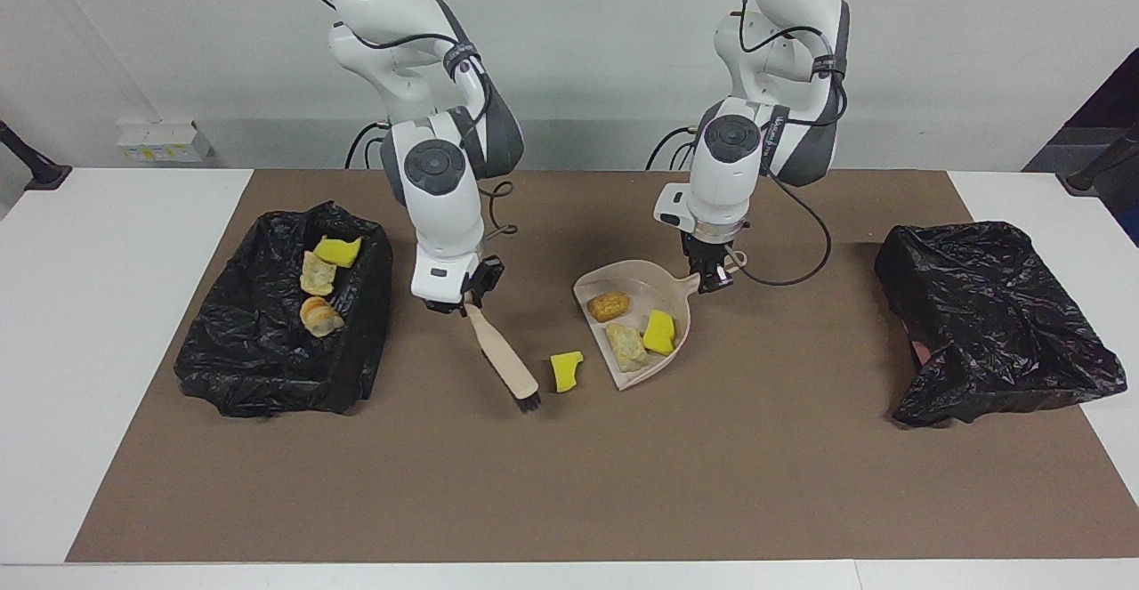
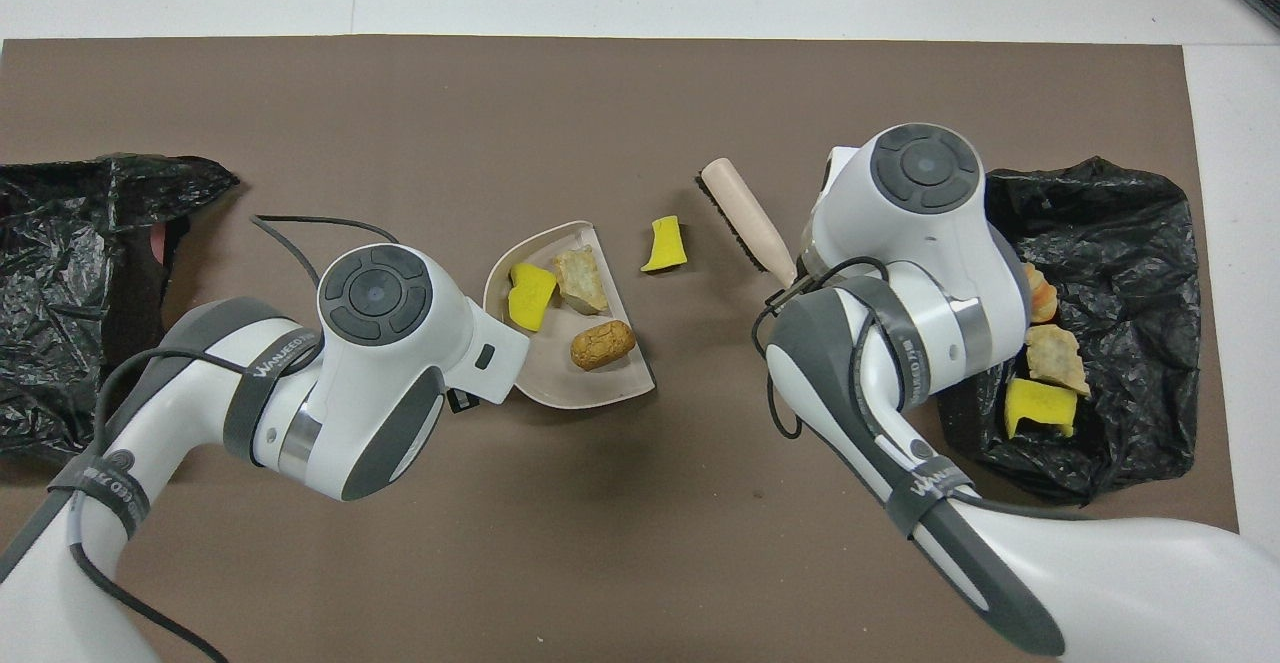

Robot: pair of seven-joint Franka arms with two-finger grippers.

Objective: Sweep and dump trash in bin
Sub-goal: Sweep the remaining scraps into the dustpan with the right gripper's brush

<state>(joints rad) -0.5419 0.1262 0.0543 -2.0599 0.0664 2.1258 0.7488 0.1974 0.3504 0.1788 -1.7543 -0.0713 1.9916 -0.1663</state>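
My left gripper (image 1: 717, 277) is shut on the handle of the beige dustpan (image 1: 645, 280), which carries three pieces of trash: a yellow sponge chunk (image 1: 659, 332), a tan lump (image 1: 626, 346) and an orange-brown bread piece (image 1: 609, 306). My right gripper (image 1: 464, 301) is shut on the handle of the wooden brush (image 1: 503, 359), which slants down with its black bristles at the mat. One yellow sponge chunk (image 1: 566, 370) lies loose on the mat between the brush (image 2: 745, 218) and the dustpan (image 2: 560, 388). The bin (image 1: 267, 367), lined with black plastic, sits at the right arm's end and holds three pieces.
A second black plastic bag (image 1: 988, 323) lies crumpled at the left arm's end of the brown mat (image 1: 569, 483). In the overhead view the right arm covers part of the bin (image 2: 1120, 233). White table borders the mat on three sides.
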